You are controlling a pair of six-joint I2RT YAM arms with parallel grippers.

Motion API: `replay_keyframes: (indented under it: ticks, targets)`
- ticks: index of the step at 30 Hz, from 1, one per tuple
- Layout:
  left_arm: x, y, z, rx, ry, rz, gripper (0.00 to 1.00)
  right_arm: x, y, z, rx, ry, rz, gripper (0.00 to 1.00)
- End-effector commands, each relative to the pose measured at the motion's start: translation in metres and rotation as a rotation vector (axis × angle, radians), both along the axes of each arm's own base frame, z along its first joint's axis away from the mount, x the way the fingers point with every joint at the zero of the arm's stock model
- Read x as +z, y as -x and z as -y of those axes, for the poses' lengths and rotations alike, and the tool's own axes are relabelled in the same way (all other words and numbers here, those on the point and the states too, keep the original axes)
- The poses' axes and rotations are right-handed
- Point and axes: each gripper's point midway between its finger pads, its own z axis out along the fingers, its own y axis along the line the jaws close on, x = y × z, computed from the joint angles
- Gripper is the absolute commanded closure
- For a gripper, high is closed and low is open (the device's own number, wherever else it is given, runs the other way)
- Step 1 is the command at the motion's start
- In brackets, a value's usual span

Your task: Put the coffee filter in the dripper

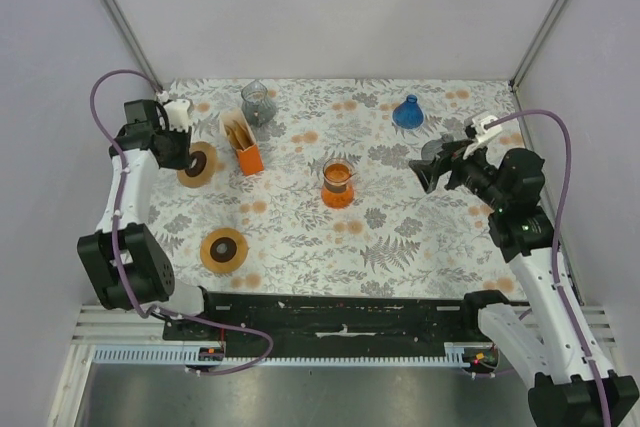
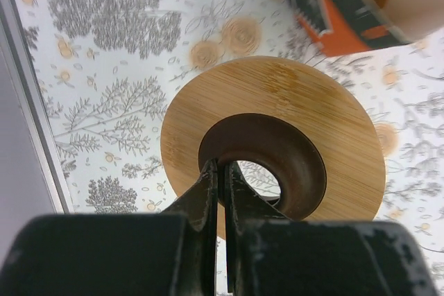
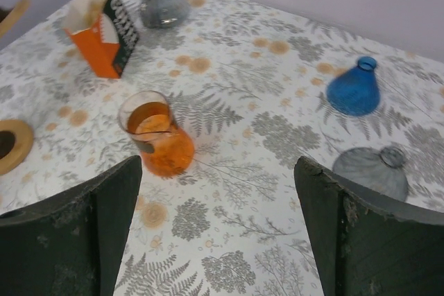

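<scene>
We have the left gripper [image 2: 222, 169] closed at the round bamboo dripper ring [image 2: 326, 136].
Its fingers are pressed together with the tips at the near lip of the ring's dark funnel, and the funnel's wall is pinched between them. The beige paper coffee filters [image 1: 238, 130] stand in the orange cardboard box [image 1: 250, 159] just beside the ring — the right gripper [image 3: 217, 171] hangs wide open, empty, over the floral tablecloth [image 3: 277, 136].
</scene>
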Motion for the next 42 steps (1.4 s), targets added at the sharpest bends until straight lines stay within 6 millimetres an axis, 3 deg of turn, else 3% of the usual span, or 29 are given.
replay_keyframes:
  ticks: [1, 7, 11, 18, 22, 25, 29, 37, 39, 42]
  targets:
    - [0.075, -0.004, 0.029, -0.144, 0.076, 0.172, 0.98, 0.033, 0.027, -0.05, 0.302, 0.028, 0.151, 0.04]
    - [0.131, 0.001, 0.067, -0.248, 0.207, 0.245, 0.98, 0.03, 0.053, -0.105, 0.534, 0.148, 0.231, 0.07]
    - [0.156, 0.014, 0.103, -0.35, 0.25, 0.27, 0.98, 0.051, 0.065, -0.128, 0.623, 0.171, 0.349, 0.06]
    - [0.178, 0.06, 0.201, -0.645, 0.381, 0.199, 0.98, 0.076, 0.09, -0.185, 0.854, 0.256, 0.57, 0.05]
    - [0.188, 0.089, 0.24, -0.797, 0.449, 0.156, 0.98, 0.084, 0.107, -0.209, 1.0, 0.321, 0.739, 0.02]
    - [0.191, 0.108, 0.255, -0.873, 0.484, 0.123, 0.98, 0.091, 0.112, -0.217, 1.057, 0.319, 0.803, 0.02]
    - [0.188, 0.125, 0.266, -0.934, 0.498, 0.082, 0.98, 0.094, 0.104, -0.225, 1.064, 0.329, 0.816, 0.02]
    - [0.188, 0.142, 0.284, -1.023, 0.552, 0.035, 0.98, 0.087, 0.086, -0.248, 1.102, 0.333, 0.798, 0.03]
    - [0.189, 0.145, 0.287, -1.041, 0.559, 0.027, 0.98, 0.087, 0.083, -0.253, 1.113, 0.327, 0.788, 0.1]
    - [0.189, 0.148, 0.289, -1.062, 0.571, 0.022, 0.98, 0.086, 0.082, -0.26, 1.144, 0.305, 0.754, 0.28]
